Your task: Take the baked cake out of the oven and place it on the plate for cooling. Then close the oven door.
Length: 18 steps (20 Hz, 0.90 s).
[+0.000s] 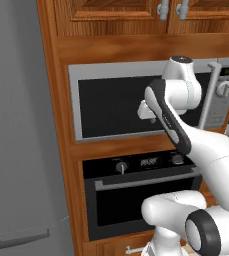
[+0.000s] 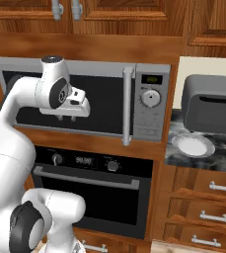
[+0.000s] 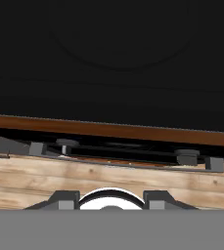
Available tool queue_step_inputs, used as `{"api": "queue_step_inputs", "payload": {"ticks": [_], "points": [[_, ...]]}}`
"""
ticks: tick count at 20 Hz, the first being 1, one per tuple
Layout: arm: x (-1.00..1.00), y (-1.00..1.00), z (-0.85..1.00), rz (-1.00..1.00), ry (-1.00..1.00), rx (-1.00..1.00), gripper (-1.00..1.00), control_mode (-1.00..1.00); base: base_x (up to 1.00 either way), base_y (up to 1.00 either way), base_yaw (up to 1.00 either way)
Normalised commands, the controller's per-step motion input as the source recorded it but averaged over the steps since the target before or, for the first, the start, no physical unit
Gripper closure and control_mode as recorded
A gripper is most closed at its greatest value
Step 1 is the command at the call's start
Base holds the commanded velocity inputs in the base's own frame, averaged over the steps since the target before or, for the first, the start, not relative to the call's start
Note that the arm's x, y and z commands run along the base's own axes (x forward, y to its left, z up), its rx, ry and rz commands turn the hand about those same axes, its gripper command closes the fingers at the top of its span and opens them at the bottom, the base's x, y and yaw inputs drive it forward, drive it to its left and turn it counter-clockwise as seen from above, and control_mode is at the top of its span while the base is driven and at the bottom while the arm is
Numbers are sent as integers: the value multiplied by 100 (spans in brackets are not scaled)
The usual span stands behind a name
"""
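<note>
The black oven [image 1: 136, 197] [image 2: 92, 190] sits below the microwave, and its door [image 2: 87, 202] stands closed under the silver bar handle [image 1: 146, 179] [image 2: 85, 179]. The baked cake is hidden behind that door. The round white-grey plate [image 2: 193, 145] lies on the dark counter to the oven's right. My gripper [image 2: 67, 117] [image 1: 147, 115] hangs in front of the microwave glass, above the oven's knob panel, pointing down. Its fingertips [image 3: 64, 197] stand apart with nothing between them. In the hand view the oven's knobs [image 3: 67, 143] appear from above.
The silver microwave [image 2: 149, 99] with its vertical handle [image 2: 128, 106] is right behind the hand. A grey toaster box [image 2: 210, 104] stands behind the plate. Wooden drawers [image 2: 203, 197] are under the counter. A grey fridge wall [image 1: 16, 130] is at the left.
</note>
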Motion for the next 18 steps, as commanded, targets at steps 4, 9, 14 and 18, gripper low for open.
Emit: {"api": "queue_step_inputs", "payload": {"ticks": [4,9,14,18], "points": [[0,0,0,0,0,0,-100,100,0,0,0],[0,0,0,0,0,0,-100,100,-19,-32,1],[0,0,0,0,0,0,-100,100,-22,-55,4],[0,0,0,0,0,0,-100,100,-30,-56,5]]}}
